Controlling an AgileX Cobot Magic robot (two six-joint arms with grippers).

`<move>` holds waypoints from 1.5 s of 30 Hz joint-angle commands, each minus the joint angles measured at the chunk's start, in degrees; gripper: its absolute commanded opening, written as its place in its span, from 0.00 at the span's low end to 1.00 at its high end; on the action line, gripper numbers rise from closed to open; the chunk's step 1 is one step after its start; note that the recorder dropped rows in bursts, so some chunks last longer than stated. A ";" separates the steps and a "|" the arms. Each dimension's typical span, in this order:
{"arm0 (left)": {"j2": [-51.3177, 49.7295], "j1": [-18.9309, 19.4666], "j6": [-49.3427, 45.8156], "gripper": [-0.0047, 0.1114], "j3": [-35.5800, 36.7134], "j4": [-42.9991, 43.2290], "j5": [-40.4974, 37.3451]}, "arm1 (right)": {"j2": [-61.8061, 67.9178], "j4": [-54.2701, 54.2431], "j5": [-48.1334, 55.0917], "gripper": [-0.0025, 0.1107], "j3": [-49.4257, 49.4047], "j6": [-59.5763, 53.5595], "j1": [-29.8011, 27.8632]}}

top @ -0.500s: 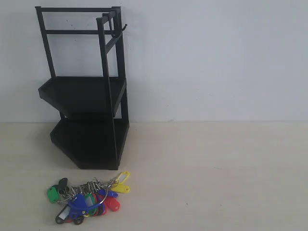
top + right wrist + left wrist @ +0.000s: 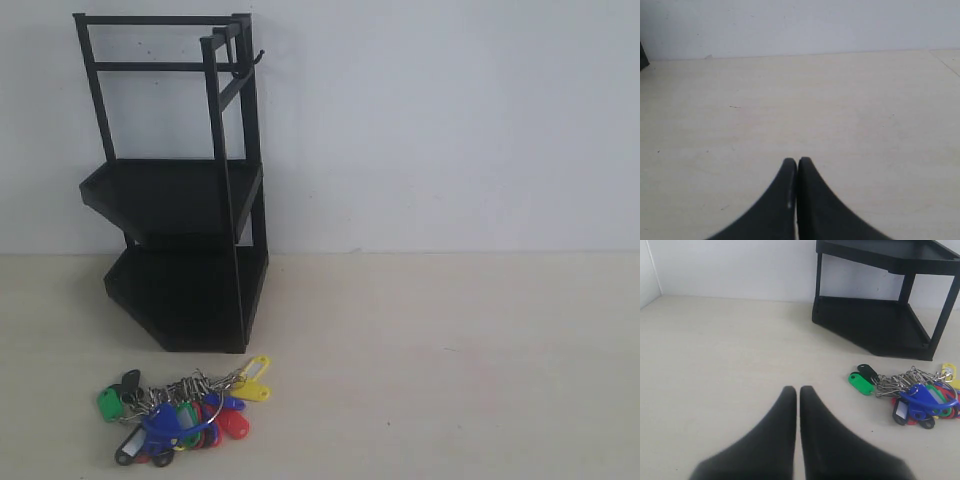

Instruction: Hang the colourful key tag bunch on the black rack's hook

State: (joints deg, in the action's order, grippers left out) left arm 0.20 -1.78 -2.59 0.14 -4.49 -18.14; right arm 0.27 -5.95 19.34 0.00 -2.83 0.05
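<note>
The colourful key tag bunch (image 2: 185, 410) lies flat on the pale table just in front of the black rack (image 2: 180, 200); its blue loop rests on top of the tags. The hook (image 2: 258, 58) sticks out from the rack's top right post, with nothing on it. In the left wrist view the bunch (image 2: 912, 395) lies a short way from my left gripper (image 2: 798, 390), which is shut and empty. My right gripper (image 2: 797, 161) is shut over bare table with nothing in it. Neither arm shows in the exterior view.
A white wall stands behind the rack. The pale table (image 2: 450, 360) stretches to the right of the rack and bunch. The rack's two black shelves (image 2: 875, 320) show in the left wrist view, beyond the bunch.
</note>
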 commanded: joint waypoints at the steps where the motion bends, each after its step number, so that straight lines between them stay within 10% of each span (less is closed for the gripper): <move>1: -0.20 0.19 -0.02 0.08 -0.14 -0.40 0.52 | -0.27 0.35 -0.22 0.02 0.00 -0.07 0.15; 10: -0.20 0.19 -0.02 0.08 -0.14 -0.40 0.52 | -0.27 0.35 -13.93 0.02 0.00 -0.08 0.15; 19: -0.20 0.19 -0.02 0.08 -0.14 -0.40 0.52 | -0.27 -3.14 -55.50 0.02 1.02 0.04 0.15; 29: -0.20 0.19 -0.02 0.08 -0.14 -0.40 0.52 | 29.62 -3.69 22.04 0.02 43.65 -13.34 0.15; 45: -0.20 0.19 -0.02 0.08 -0.14 -0.40 0.52 | 50.21 -3.97 15.36 0.02 46.18 -12.93 0.15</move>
State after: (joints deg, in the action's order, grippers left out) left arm 0.20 -1.78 -2.59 0.14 -4.49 -18.14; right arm 49.85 -9.75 36.21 45.58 -15.81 0.05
